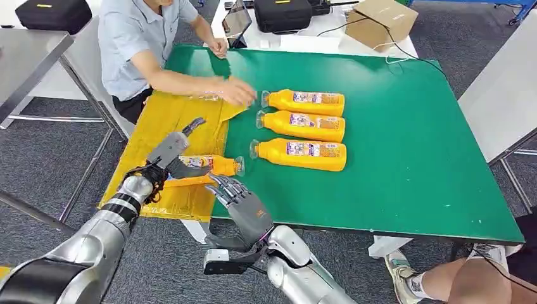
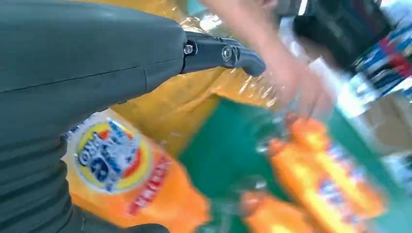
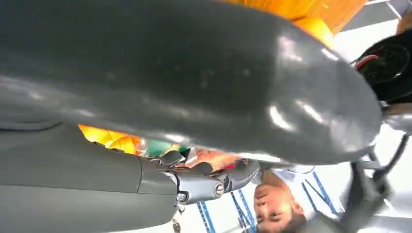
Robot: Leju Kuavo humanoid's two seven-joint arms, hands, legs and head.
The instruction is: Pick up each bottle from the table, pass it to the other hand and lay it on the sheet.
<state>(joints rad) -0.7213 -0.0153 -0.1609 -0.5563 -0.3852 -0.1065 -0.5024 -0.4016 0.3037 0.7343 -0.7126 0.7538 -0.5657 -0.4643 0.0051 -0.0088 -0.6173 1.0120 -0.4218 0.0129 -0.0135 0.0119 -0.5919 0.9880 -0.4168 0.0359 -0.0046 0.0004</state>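
On the yellow sheet (image 1: 166, 117) at the left end of the green table (image 1: 405, 145), I log one orange bottle (image 1: 212, 166) lying on its side, cap toward the green. My left hand (image 1: 170, 157) grips this bottle around its body, one finger raised above it. My right hand (image 1: 244, 206) hangs just beside the bottle's cap end, fingers spread and holding nothing. On the green surface I count three more orange bottles (image 1: 304, 130) lying side by side, caps toward the sheet, well apart from both hands. A person in a light blue shirt (image 1: 136, 38) stands at the far left corner; the person's hand (image 1: 237, 92) rests on the sheet's edge, near the farthest bottle's cap. Behind the table stand a black case (image 1: 282, 14) and a cardboard box (image 1: 380, 22).
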